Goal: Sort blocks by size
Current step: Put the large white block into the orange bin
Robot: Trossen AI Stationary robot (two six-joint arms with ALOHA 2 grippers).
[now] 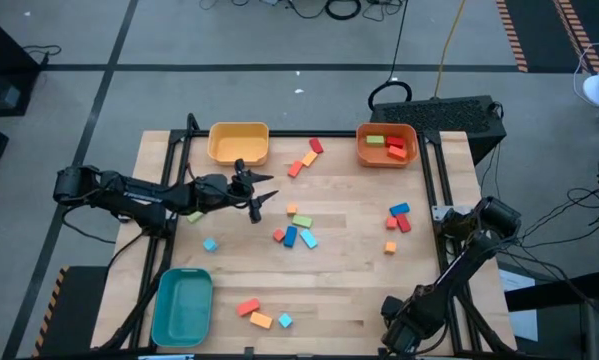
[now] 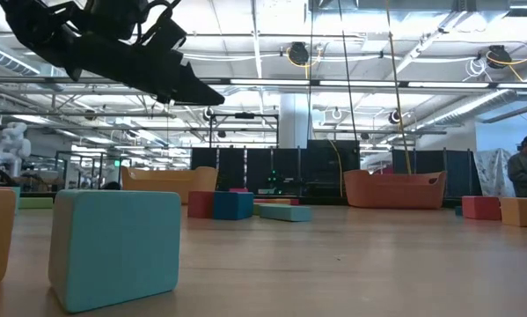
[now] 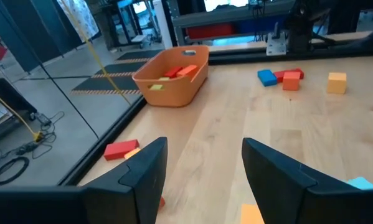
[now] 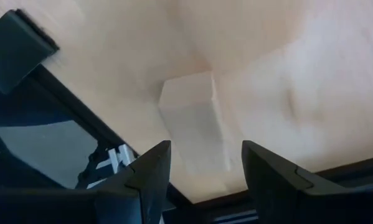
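Few of the small solid-coloured blocks (image 1: 301, 221) are sorted, by my count: three or four lie in the orange plastic bin (image 1: 386, 145), while the yellow bin (image 1: 238, 143) and teal bin (image 1: 182, 305) hold none. Most sit scattered across the wooden table (image 1: 349, 290): cubes and short bars in red, orange, blue and green. My left gripper (image 1: 256, 197) hovers mid-table, fingers apart, empty; my right gripper (image 4: 205, 180) waits at the near corner, fingers apart.

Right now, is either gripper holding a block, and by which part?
No. The left gripper and right gripper both stand open with nothing between their fingers.
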